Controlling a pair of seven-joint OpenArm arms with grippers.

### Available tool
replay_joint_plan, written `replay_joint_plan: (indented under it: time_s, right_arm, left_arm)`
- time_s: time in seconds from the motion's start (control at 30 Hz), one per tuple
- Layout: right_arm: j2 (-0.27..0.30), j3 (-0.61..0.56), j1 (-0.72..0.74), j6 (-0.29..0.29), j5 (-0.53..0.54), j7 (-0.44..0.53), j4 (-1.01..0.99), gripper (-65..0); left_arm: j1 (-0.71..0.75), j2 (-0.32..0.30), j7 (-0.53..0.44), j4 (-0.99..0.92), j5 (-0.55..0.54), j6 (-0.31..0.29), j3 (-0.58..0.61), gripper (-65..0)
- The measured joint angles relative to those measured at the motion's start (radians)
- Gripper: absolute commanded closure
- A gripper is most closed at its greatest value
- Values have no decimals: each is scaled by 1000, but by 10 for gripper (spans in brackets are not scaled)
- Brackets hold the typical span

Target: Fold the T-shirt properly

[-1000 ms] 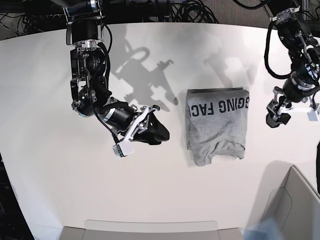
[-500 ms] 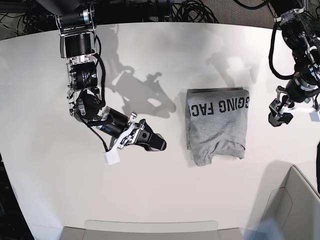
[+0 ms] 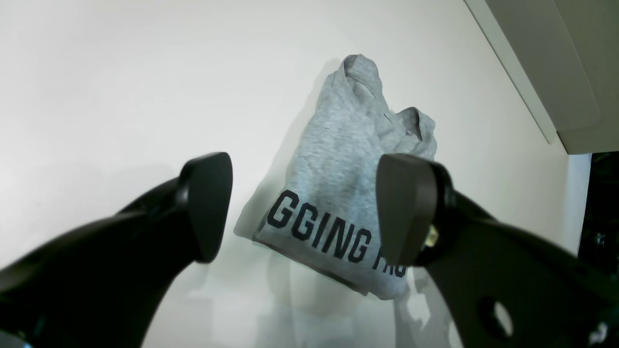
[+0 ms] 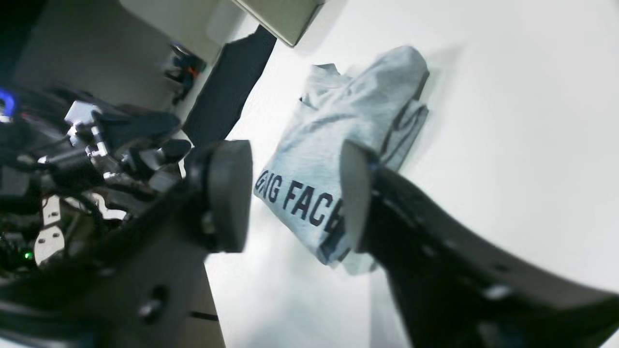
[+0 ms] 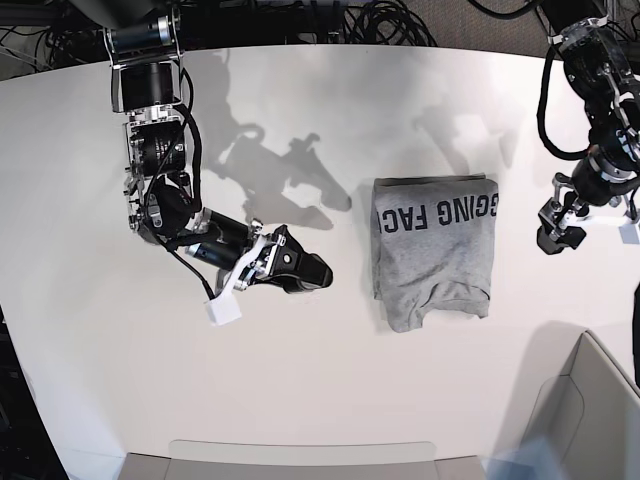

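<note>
T-shirt (image 5: 433, 250), folded compact, lies between left gripper (image 5: 557, 226) and right gripper (image 5: 312, 275), both spread and empty, apart from it; likely light, limp—pinch doubled edge.

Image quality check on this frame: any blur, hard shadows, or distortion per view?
Base: sharp, hard arm shadows on the table. Left wrist: T-shirt crisp, its lettering readable; the left gripper fingers are soft and close. Right wrist: motion-smeared overall, the right gripper blurred, lettering still legible, horizon strongly tilted.
</note>
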Motion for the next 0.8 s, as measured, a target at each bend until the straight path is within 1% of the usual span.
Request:
replay_joint_plan:
  time_s: [0.07, 0.1, 0.23, 0.67, 0.7, 0.73, 0.8]
  right_arm:
    - [0, 0, 0, 3, -31, 0, 32, -376]
    - [0, 0, 1, 3, -37, 0, 43, -381]
    - [-8, -2, 3, 3, -51, 0, 56, -380]
    - [-8, -2, 21, 3, -59, 1, 59, -381]
    - [-8, -3, 21, 3, -85, 1, 71, -381]
    - [-9, -3, 20, 3, -135, -1, 93, -381]
    - [-13, -28, 21, 2, -258, 2, 151, -381]
  left_arm:
    - [0, 2, 0, 0, 0, -3, 0, -451]
    - [0, 2, 0, 0, 0, -3, 0, -451]
    - [0, 3, 0, -1, 0, -3, 0, -451]
    - [0, 3, 0, -1, 0, -3, 0, -451]
    - [0, 3, 0, -1, 0, -3, 0, -451]
    - [0, 3, 0, -1, 0, -3, 0, -451]
    - [1, 3, -1, -2, 0, -3, 0, -451]
